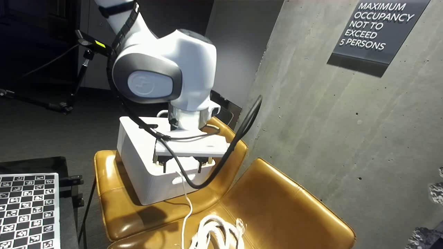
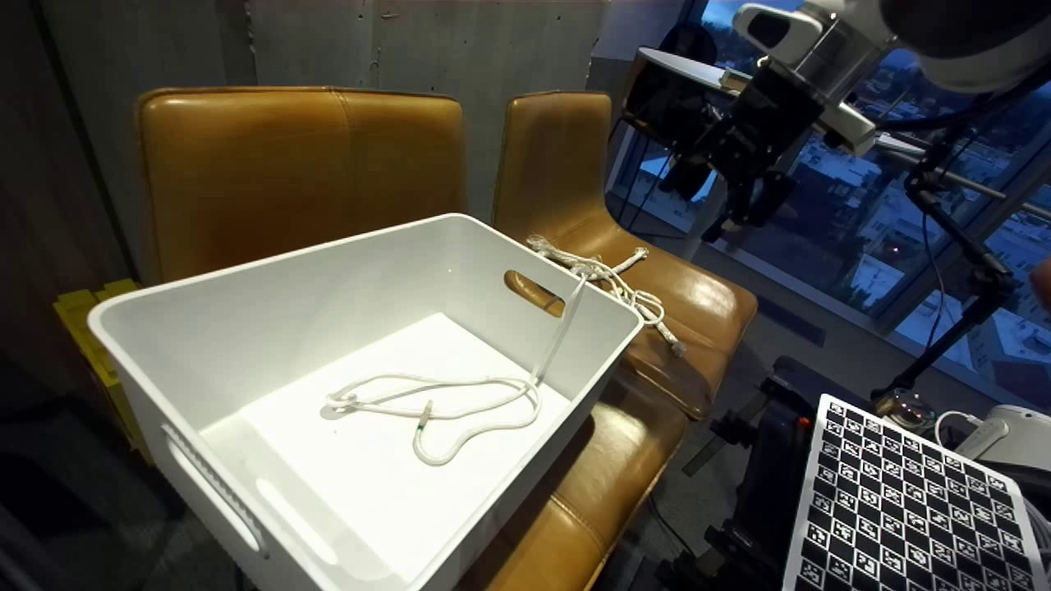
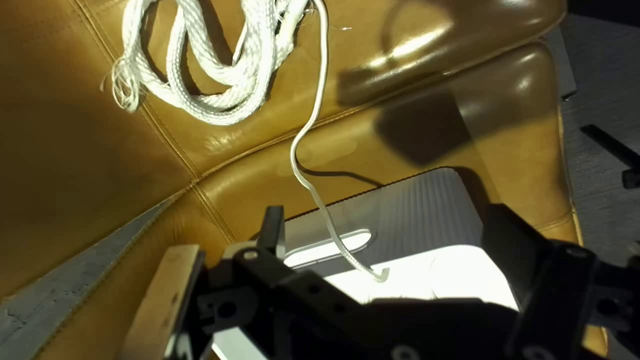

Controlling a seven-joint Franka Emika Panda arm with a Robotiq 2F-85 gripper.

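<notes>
My gripper stands open with its fingers wide apart and nothing held between them. A white bin rests on a tan leather chair, one handled end below the gripper in the wrist view. Over that end's rim runs a thin white cord; inside the bin its loop lies on the floor. Outside, the cord leads to a heap of thick white braided rope on the neighbouring seat. In an exterior view the gripper hangs in front of the bin, apart from the cord as far as I can tell.
Tan chairs stand side by side against a concrete wall. A checkered marker board lies on a dark stand nearby. A jointed camera arm rises beside it. One dark cable loops out from the wrist.
</notes>
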